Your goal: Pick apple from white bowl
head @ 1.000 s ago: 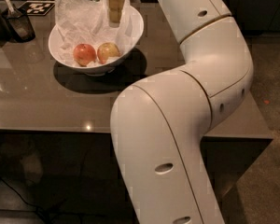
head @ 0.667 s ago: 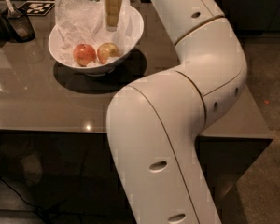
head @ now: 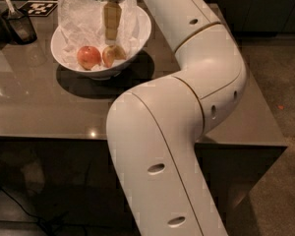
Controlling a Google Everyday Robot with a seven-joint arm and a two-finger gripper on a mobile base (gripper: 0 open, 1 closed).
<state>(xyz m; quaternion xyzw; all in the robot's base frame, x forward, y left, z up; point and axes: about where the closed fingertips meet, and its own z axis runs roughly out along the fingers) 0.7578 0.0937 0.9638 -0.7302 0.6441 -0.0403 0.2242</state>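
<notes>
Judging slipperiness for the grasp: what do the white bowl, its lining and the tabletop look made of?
White bowl: likely glazed ceramic, glossy smooth rim; possibly plastic. Lining: thin crumpled white paper, creased. Table: hard polished grey-brown top, perhaps laminate or stone; it reflects lights. The gripper hangs above the bowl, just over the apple.

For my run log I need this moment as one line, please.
phase: reaching | claw: above white bowl, over paler apple | redder apple: beside it, in bowl | lift: not yet
</notes>
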